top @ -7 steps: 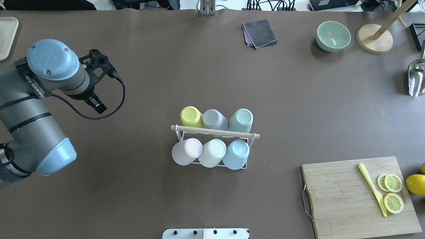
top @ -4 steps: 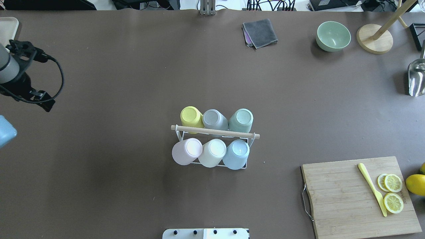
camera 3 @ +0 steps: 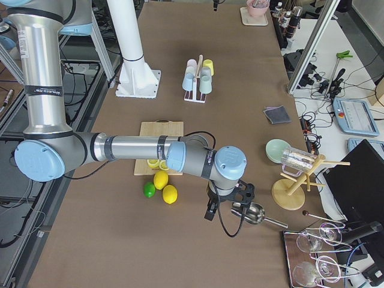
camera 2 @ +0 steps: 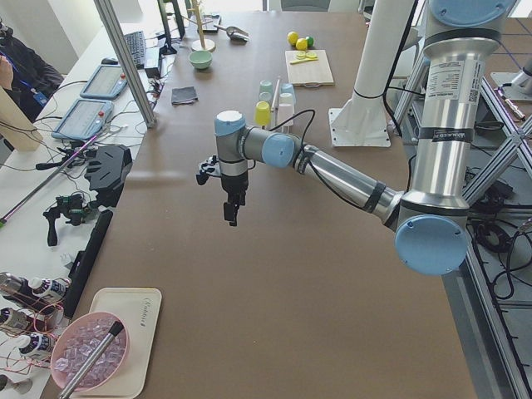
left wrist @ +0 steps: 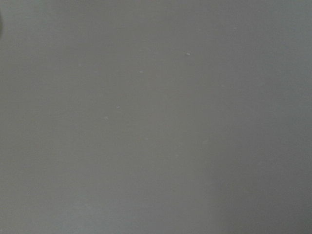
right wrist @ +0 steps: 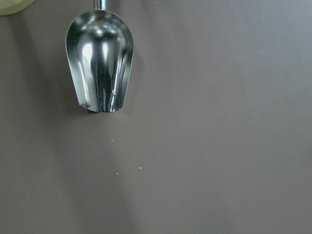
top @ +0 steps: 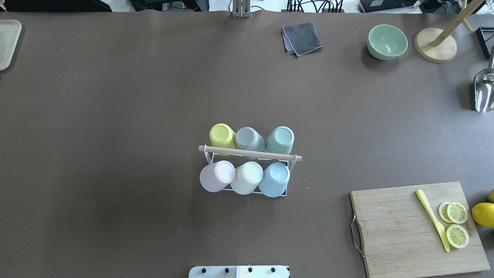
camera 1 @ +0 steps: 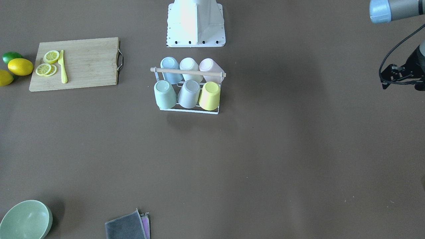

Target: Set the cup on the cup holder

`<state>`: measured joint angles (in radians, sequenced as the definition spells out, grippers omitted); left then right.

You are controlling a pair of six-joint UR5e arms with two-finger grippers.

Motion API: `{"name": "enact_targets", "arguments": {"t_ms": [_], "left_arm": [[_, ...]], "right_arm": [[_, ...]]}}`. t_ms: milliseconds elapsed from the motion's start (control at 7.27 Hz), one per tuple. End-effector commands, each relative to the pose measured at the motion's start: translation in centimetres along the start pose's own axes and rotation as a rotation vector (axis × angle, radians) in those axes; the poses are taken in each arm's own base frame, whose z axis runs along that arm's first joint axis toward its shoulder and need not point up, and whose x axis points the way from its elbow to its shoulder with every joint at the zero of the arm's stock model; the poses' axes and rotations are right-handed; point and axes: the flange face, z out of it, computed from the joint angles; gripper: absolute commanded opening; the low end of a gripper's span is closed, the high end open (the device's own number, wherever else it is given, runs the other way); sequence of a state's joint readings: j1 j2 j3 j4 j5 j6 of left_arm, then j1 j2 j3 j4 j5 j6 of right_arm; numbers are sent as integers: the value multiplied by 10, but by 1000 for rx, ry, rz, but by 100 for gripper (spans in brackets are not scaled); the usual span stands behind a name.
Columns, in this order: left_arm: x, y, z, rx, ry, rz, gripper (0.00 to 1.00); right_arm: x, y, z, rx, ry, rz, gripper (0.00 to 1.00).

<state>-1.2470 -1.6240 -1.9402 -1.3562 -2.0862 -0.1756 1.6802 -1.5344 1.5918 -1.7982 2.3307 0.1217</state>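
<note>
**Rack looks full, left arm still moving, right arm parked wide**

- Table (top: 115, 116): no loose cup on it in any view.
- Left arm (camera 2: 332, 170) is stretched out over the table's left end. Right arm (camera 3: 132, 149) is stretched out over the right end.
- Cup holder (top: 250, 153) stands mid-table, well apart from both tools, inboard of each. Neither tool is over it or touching it.
- Cups (top: 251, 177): six, all upside down on the holder, three either side of the wooden rod. I see no free prong.
- Left gripper (camera 2: 232, 209) hangs pointing down above bare table. Its wrist camera shows only tabletop, so there's nothing under it and nothing in it that I can see. Clenched or released: can't tell.
- Right gripper (camera 3: 211, 211) shows only in the side view, so its state can't be told either. It's carrying nothing I can make out.
- Metal scoop (right wrist: 100, 68) lies on the table just ahead of the right tool, apart from it.

My read is that placing is done and this is the stand-off step. The next move calls for no grasp. Just keep both tools away from the holder, since a knock to the rod could tip it.
</note>
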Motion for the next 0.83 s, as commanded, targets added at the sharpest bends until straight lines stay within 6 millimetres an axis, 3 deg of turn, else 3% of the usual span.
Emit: {"name": "enact_targets", "arguments": {"t_ms": [0,275,413,688], "left_arm": [[-96,4,10,8,-18,65,98],[-210,48,48,73,10,-77,98],[-235,60,64,83,99,-133,98],[-222,57,53,50,274,-239,98]], "right_arm": [[12,-2,12,-5,23,9,100],[13,0,12,-5,23,12,100],[10,-1,10,0,20,3,100],[5,-6,6,56,9,-43,100]]}}
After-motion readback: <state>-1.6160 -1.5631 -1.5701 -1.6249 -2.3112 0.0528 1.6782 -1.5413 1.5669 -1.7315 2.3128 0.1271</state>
